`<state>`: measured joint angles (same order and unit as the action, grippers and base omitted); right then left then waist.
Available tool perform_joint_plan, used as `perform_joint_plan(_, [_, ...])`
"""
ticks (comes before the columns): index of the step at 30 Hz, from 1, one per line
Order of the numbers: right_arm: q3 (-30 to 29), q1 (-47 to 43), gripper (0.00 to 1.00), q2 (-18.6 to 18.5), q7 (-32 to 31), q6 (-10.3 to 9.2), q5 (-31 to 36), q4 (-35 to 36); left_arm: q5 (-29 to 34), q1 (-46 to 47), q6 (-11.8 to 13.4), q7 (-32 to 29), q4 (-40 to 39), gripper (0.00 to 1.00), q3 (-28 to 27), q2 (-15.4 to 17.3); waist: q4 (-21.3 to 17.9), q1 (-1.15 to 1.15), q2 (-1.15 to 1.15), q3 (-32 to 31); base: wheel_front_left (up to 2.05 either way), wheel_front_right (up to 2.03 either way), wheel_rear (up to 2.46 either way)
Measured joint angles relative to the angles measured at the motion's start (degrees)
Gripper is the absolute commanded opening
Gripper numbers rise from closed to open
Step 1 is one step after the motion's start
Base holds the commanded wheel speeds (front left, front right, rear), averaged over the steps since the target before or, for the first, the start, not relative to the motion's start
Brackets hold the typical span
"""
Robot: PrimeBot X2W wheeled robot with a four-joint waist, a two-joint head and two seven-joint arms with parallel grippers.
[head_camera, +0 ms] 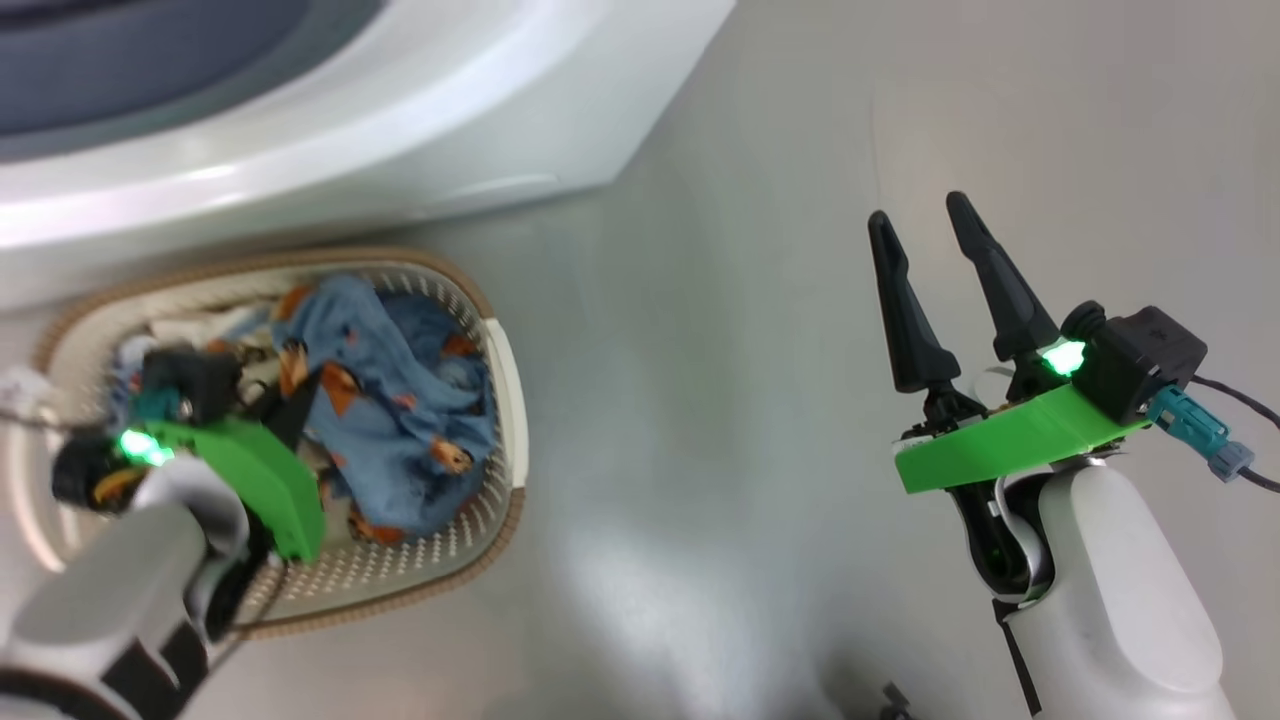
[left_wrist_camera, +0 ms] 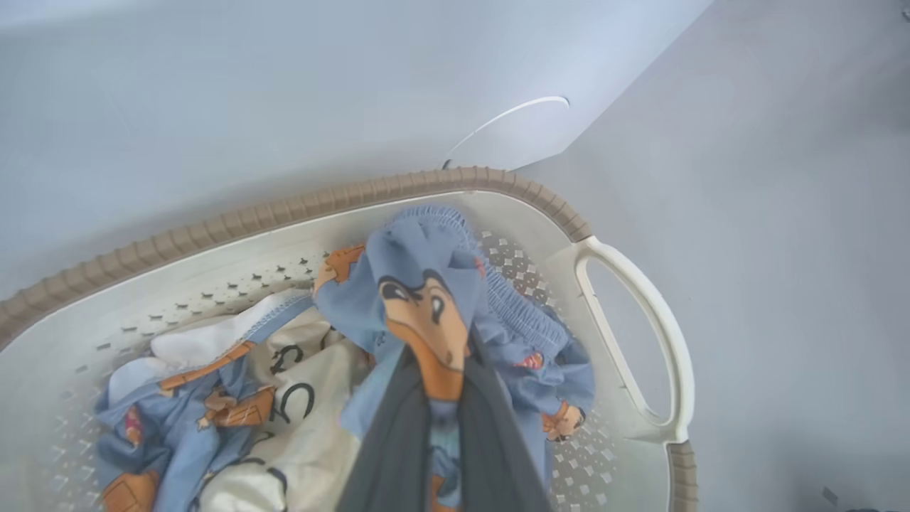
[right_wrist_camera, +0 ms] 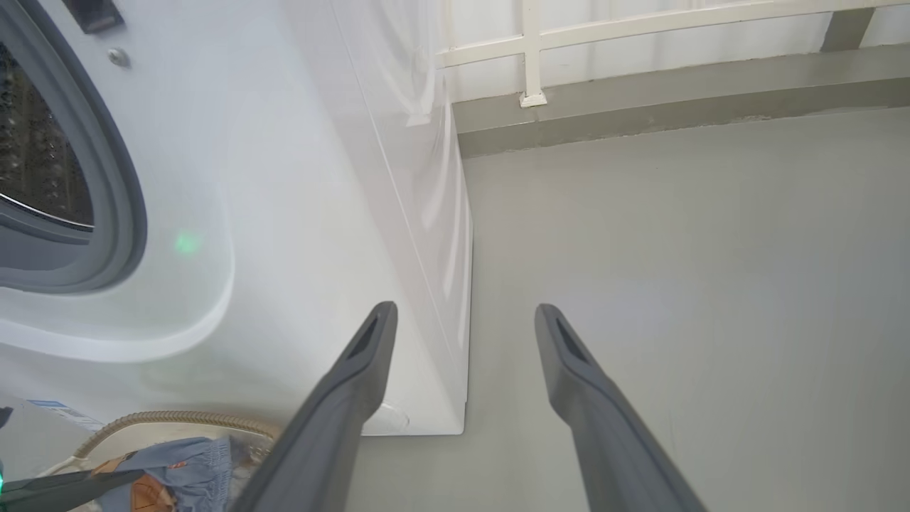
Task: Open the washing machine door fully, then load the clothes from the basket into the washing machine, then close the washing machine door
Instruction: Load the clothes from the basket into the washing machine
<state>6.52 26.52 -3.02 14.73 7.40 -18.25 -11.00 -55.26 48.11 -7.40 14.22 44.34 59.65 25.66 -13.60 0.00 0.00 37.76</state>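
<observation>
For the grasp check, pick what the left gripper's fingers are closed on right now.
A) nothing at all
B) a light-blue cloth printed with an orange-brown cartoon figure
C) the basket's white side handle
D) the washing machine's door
B: in the left wrist view, the left gripper has its dark fingers pinched together on the light-blue cloth, which is drawn up above the rest of the pile in the basket.
</observation>
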Motion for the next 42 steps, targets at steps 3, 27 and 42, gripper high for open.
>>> perform_joint_plan(3, [-0.42,-0.87,1.00,0.00,0.00,0.00,0.05,-0.32,3.01,-4.76,0.00,0.00,-2.33,0.00,-5.68,-0.67,0.63,0.00,0.00,-2.60,0.00,0.00,0.00])
perform_joint_plan(27, [-3.24,-9.02,1.00,-1.02,0.00,0.00,1.26,-4.66,19.91,-27.53,0.00,0.00,-19.64,0.00,-34.49,-10.24,7.09,0.00,0.00,-21.92,0.00,0.00,0.00])
perform_joint_plan(42, [-4.58,-15.02,1.00,-2.65,-0.01,0.00,0.44,-5.34,26.75,-37.41,0.00,0.00,-30.77,0.00,-45.73,-15.71,11.41,0.00,0.00,-30.75,0.00,0.00,0.00])
